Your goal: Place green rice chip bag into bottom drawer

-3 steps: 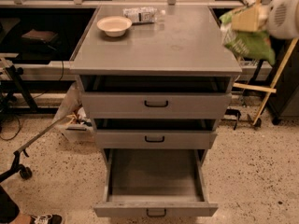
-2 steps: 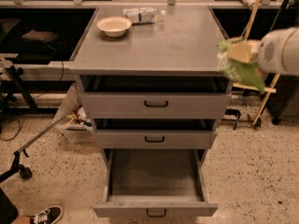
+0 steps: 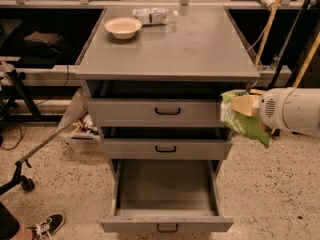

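At the far left, a shoe (image 3: 46, 225) shows in the bottom corner, with a wheeled black stand (image 3: 24, 183) above it and a bin of clutter (image 3: 81, 133) against the cabinet's left side. On the grey counter (image 3: 200, 51) a pale bowl (image 3: 123, 27) sits at the back left, with a clear water bottle (image 3: 152, 15) lying on its side just behind it. Under the counter, the top drawer (image 3: 160, 112) and middle drawer (image 3: 167, 148) are each slightly open. The bottom drawer (image 3: 167, 190) is pulled far out, showing its plain grey floor. At the cabinet's right front corner, level with the top drawer, the end effector (image 3: 240, 105) is closed on the green chip bag (image 3: 244, 125). The bag hangs crumpled in the air, above and to the right of the bottom drawer. The white arm (image 3: 295, 111) reaches in from the right edge.
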Controlling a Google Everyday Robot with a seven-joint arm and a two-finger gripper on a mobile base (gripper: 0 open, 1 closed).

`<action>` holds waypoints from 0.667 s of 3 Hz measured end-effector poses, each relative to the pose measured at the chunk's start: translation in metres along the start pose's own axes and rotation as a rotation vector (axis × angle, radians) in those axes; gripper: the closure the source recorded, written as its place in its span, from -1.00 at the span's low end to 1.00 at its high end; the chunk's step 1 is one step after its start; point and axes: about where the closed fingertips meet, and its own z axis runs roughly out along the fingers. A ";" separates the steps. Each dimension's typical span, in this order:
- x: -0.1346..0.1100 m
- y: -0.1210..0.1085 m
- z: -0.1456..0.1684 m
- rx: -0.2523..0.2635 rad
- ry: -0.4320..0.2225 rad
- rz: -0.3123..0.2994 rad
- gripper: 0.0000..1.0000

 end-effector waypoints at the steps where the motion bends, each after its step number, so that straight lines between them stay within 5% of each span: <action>1: 0.000 0.000 0.000 0.000 0.000 0.000 1.00; 2: 0.036 0.005 0.033 -0.003 0.043 -0.003 1.00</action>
